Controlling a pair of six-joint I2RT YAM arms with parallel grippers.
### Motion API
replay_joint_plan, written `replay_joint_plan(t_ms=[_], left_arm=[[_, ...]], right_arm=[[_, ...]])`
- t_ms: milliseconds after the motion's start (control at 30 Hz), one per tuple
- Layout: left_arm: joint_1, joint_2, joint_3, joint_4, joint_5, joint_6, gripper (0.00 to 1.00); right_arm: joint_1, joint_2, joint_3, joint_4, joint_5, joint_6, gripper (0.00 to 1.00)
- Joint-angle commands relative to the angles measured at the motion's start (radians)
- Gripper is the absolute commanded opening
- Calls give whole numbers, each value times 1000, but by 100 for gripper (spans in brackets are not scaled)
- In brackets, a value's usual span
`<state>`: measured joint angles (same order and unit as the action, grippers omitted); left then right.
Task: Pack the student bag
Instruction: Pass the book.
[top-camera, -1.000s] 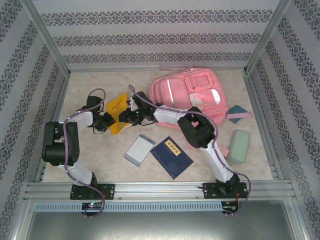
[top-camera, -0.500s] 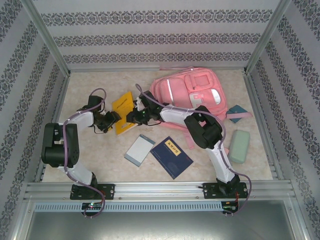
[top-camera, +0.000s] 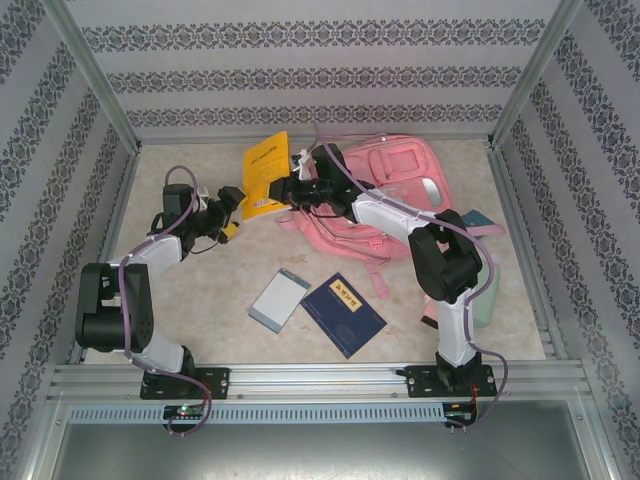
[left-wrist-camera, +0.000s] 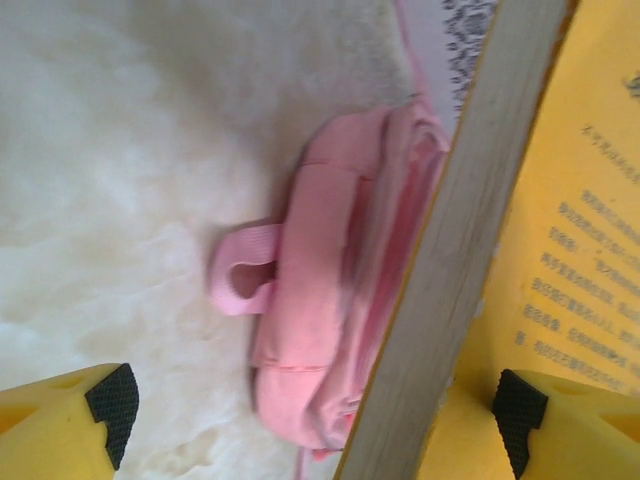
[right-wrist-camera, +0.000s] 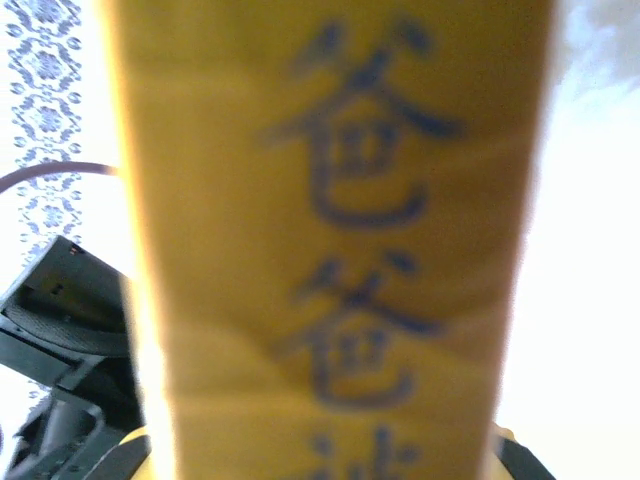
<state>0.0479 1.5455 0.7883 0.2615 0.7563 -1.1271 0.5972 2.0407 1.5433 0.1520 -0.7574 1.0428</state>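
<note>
The student bag (top-camera: 400, 180) lies flat at the back right of the table, pink, its front up. In the left wrist view its top end and carry loop (left-wrist-camera: 300, 320) lie on the pale table. A yellow book (top-camera: 265, 175) is held up on edge just left of the bag, with my right gripper (top-camera: 291, 188) shut on its right side. Its spine with dark characters (right-wrist-camera: 330, 250) fills the right wrist view, between the jaws (right-wrist-camera: 325, 462). My left gripper (top-camera: 232, 207) stands open below and left of the book. The book's page edge (left-wrist-camera: 470, 250) crosses close to its right finger.
A dark blue book (top-camera: 343, 314) and a grey-white notebook (top-camera: 278, 300) lie in the middle near the front. A pale green case (top-camera: 484, 300) and a teal item (top-camera: 478, 217) sit at the right, partly behind the right arm. Patterned walls close in three sides.
My right gripper has raised the yellow book off the table and carried it back toward the bag. My left gripper has let go of it, opened wide and drawn back a little.
</note>
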Motion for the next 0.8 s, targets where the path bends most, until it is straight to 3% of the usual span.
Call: replay_joint_plan(t_ms=[0, 233, 367, 500, 600, 667, 733, 767], left_arm=[[6, 38, -18, 291, 92, -169, 92], [6, 101, -21, 528, 132, -326, 84], [8, 101, -13, 581, 133, -363, 72], [16, 83, 1, 577, 134, -368, 50], [26, 58, 3, 544, 129, -352, 22], [28, 29, 13, 473, 125, -305, 4], [27, -8, 28, 365, 120, -234, 0], [27, -27, 36, 316, 115, -197, 0]], right_arm=[[13, -55, 16, 187, -86, 68, 0], [30, -34, 17, 226, -114, 99, 0], [35, -20, 15, 242, -134, 112, 0], [32, -14, 8, 241, -149, 106, 0], [27, -14, -2, 216, -147, 83, 0], [22, -24, -16, 179, -126, 48, 16], [15, -43, -35, 118, -93, -9, 38], [9, -56, -38, 60, -68, -51, 44]])
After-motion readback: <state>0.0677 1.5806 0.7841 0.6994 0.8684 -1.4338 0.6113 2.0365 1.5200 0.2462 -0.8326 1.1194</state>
